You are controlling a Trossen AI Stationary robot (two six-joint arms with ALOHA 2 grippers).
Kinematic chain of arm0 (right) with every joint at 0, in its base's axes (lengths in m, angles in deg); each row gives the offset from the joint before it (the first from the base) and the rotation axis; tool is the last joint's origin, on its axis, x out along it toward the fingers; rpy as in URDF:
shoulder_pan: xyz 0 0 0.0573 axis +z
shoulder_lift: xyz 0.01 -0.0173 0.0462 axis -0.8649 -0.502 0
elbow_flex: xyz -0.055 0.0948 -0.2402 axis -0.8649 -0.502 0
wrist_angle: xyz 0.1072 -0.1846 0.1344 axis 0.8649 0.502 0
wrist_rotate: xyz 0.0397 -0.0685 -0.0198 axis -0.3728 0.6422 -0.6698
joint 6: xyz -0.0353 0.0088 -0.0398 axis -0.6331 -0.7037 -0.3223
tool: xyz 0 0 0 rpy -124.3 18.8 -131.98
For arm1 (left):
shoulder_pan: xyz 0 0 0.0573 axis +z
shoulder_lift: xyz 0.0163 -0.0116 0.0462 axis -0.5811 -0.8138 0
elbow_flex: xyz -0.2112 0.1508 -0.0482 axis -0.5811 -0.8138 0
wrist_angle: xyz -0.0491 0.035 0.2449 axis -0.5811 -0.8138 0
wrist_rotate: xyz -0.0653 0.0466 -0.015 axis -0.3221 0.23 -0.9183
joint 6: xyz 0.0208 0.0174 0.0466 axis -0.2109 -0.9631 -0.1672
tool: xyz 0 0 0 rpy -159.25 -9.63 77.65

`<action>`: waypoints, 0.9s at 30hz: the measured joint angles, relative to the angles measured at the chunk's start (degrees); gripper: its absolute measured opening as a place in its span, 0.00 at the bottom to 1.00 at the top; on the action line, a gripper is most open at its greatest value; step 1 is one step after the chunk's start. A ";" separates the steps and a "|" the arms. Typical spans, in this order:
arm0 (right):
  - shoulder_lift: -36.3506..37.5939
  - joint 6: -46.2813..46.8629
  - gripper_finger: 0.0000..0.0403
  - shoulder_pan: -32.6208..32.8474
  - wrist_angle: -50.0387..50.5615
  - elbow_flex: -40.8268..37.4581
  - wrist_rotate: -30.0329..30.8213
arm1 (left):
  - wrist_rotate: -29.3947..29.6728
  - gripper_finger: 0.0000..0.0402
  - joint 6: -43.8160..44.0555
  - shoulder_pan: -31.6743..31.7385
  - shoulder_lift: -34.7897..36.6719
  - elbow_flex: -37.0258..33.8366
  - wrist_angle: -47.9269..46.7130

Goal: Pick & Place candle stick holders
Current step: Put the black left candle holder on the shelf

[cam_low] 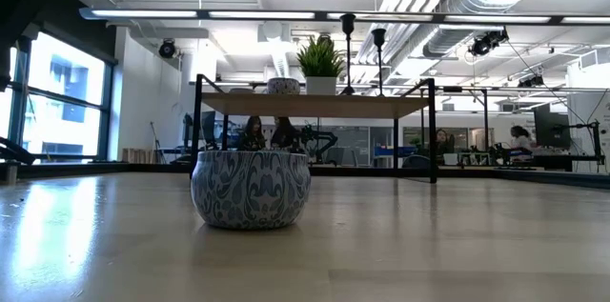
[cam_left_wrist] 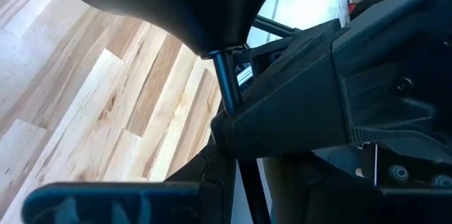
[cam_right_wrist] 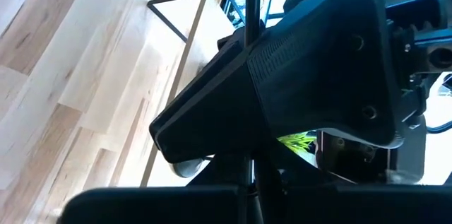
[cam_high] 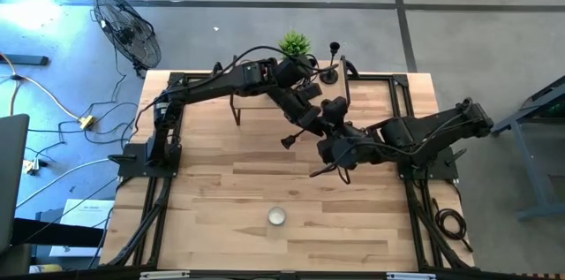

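Note:
One black candle stick holder is up in the air between my two grippers above the middle of the table. Its round base point(cam_left_wrist: 176, 5) and thin stem point(cam_left_wrist: 223, 86) fill the left wrist view, and the stem point(cam_right_wrist: 248, 5) also shows in the right wrist view. My left gripper point(cam_high: 311, 121) and my right gripper point(cam_high: 339, 147) meet at this stem, each shut on it. Two more black holders point(cam_low: 348, 50) point(cam_low: 378, 50) stand upright by their bases on the raised shelf point(cam_low: 315, 104). One of them point(cam_high: 334, 57) shows in the high view. My left gripper holds the candle stick holder by its stem point(cam_left_wrist: 227, 107), beyond the right gripper as seen from the base. The base sits close to the right gripper's fingers. The holder is lifted clear of the table. The right gripper's finger point(cam_left_wrist: 296, 104) covers the place of contact. My right gripper is on the same stem point(cam_right_wrist: 249, 30), nearer to the base. Its fingers lie across the stem. The left gripper's finger point(cam_right_wrist: 296, 68) stands in front of the place of contact, so the kind of hold does not show.
A green potted plant point(cam_high: 294, 45) and a small pale bowl point(cam_low: 283, 85) stand on the shelf at the table's far edge. A round candle tin with a blue and white pattern point(cam_high: 277, 216) sits near the table's near edge. Bare wood point(cam_high: 221, 192) lies around it.

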 joint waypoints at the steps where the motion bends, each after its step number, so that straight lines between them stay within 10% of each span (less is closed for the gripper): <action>1: 0.00 0.00 0.00 0.01 0.01 0.00 0.20 | -0.04 0.16 0.39 0.00 0.00 0.00 0.12; 17: 0.33 0.90 0.00 0.01 0.52 0.00 -0.02 | 0.80 0.18 0.52 0.00 0.00 0.00 0.59; 27: 0.37 0.87 0.00 0.01 0.44 0.00 0.04 | -0.01 0.47 0.64 -0.01 0.00 0.00 0.80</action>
